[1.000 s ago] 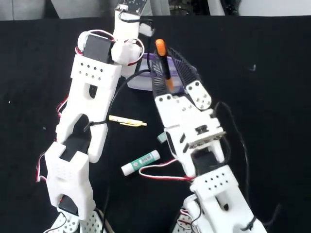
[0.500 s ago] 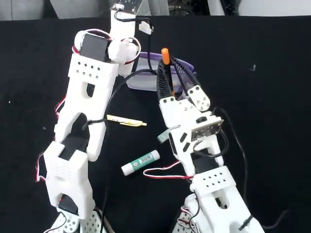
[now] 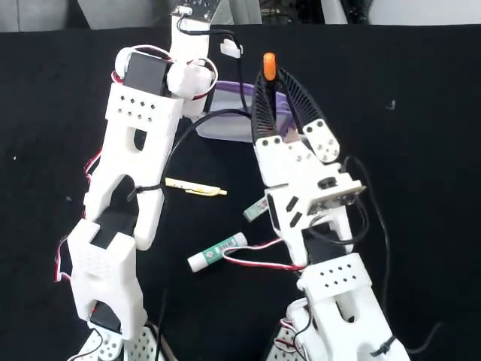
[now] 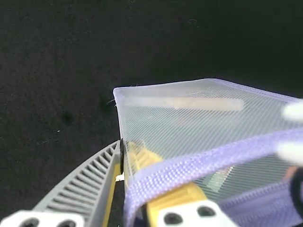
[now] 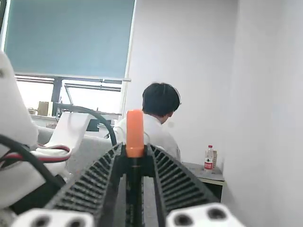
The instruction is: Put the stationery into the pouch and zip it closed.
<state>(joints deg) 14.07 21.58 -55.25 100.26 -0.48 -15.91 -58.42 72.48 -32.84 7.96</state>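
A translucent mesh pouch (image 3: 222, 126) with a purple zip band is held up by the left pincer above the far middle of the black tabletop (image 3: 421, 150). The left wrist view shows its mesh wall (image 4: 189, 127) up close, with a pale, stick-like shape showing through it; what that is cannot be told.

The left pincer (image 4: 123, 151) is clenched on one end of the pouch's rim. Its grey finger sits outside the mesh and its yellow one inside.

The right arm stands at the right of the tabletop. The right pincer (image 3: 272, 79) is clamped on a dark pen with an orange cap (image 3: 268, 64). The pen runs lengthwise between the black ribbed fingers, and only the cap end pokes out past their tips, pointing away from the arm. From overhead, the pincer and pen overlap the pouch's right end. Whether the pen touches the pouch cannot be told. In the right wrist view the orange cap (image 5: 135, 130) rises between the two fingers.

Other stationery lies nearer on the tabletop:
- a thin yellow pen (image 3: 195, 187) between the two arms
- a white glue stick (image 3: 217, 252) with a green label, closer in
- a small green-and-white piece (image 3: 255, 210) just beside the right arm, partly hidden by it
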